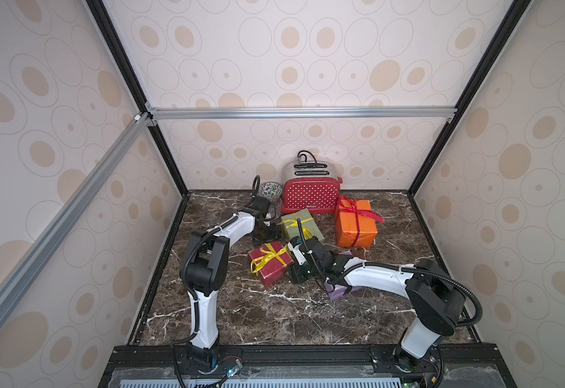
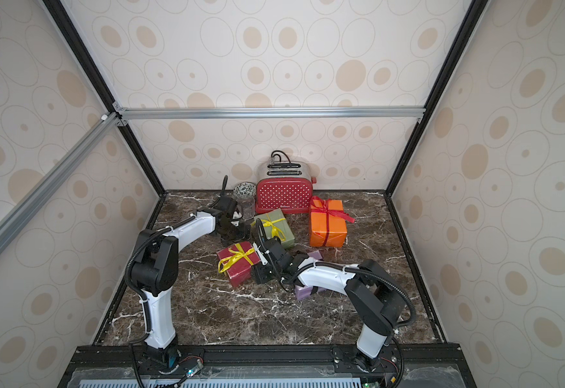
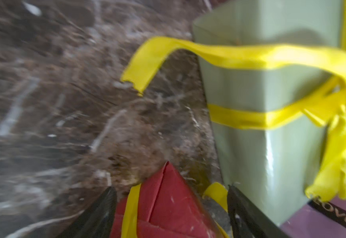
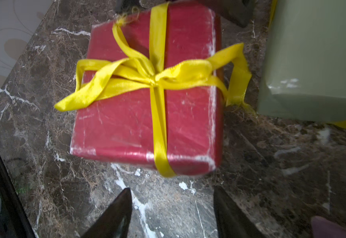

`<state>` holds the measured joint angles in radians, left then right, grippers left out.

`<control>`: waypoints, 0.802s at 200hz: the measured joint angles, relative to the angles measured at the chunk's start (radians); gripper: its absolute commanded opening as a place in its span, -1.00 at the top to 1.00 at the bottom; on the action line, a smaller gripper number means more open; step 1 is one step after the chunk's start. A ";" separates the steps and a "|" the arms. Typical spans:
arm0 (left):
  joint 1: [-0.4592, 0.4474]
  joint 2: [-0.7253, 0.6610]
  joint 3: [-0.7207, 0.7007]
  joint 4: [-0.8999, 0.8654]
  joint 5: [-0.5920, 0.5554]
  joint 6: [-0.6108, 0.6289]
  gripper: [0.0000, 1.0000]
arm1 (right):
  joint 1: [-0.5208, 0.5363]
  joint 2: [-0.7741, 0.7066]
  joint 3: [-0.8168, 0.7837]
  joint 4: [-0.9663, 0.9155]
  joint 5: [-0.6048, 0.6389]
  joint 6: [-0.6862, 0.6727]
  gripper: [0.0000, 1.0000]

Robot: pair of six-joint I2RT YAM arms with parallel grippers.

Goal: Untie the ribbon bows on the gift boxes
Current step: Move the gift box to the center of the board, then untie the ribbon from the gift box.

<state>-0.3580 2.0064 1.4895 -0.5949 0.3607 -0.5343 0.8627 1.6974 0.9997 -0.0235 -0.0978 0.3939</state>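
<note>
We see right gripper (image 4: pixel 172 189) jaws apart, empty, near the dark red box (image 4: pixel 126 127) mid-table, yellow bow (image 4: pixel 153 78) tied on top; left gripper (image 3: pixel 171 187) apart too, by olive box (image 3: pixel 271 144). We should pinch one tail end, not a loop, pull outward.

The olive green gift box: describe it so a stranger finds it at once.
Find the red white-dotted toaster at the back wall. The olive green box lies just in front of it, left of the orange box. It is the only green one; the dark red box shares its yellow ribbon colour.
</note>
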 measured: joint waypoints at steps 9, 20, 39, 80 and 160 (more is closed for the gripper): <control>-0.015 -0.006 -0.003 0.011 0.009 -0.002 -0.73 | 0.000 0.000 -0.003 0.004 0.000 0.006 -0.21; -0.029 -0.013 -0.003 0.026 0.013 -0.003 -0.76 | 0.000 0.000 -0.009 0.008 0.001 0.010 -0.19; -0.042 -0.027 -0.003 0.042 0.018 -0.006 -0.89 | -0.001 -0.002 -0.019 0.015 0.000 0.016 -0.18; -0.048 -0.101 -0.002 0.027 -0.034 0.002 -0.99 | -0.001 -0.038 -0.065 0.057 0.003 0.021 -0.18; -0.048 -0.457 -0.113 -0.032 -0.224 0.008 -0.79 | -0.032 -0.167 -0.169 0.164 0.034 0.048 -0.08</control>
<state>-0.4061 1.5494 1.3762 -0.6270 0.1371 -0.5259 0.8307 1.5307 0.8303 0.1410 -0.0643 0.4423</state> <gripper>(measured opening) 0.905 0.555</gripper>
